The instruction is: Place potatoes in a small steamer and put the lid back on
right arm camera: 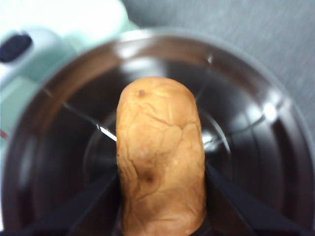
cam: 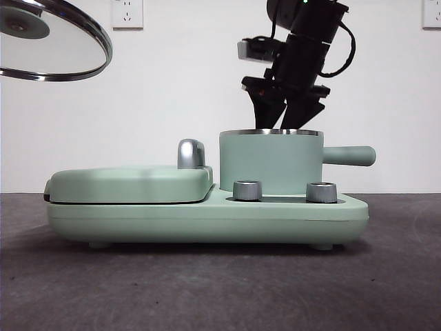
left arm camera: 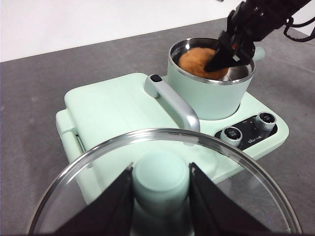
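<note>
Potato [right arm camera: 160, 157] between jaws, inside steamer [right arm camera: 256, 147].

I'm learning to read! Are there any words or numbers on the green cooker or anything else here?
No text here can be read.
Tiny white print beside the knobs on the cooker's control panel: too small and blurred to read.
The potato, lid and steamer pot show no writing.

Front view: potato hidden inside steamer [cam: 270, 162]; lid [cam: 52, 38] cropped by edge.
</note>
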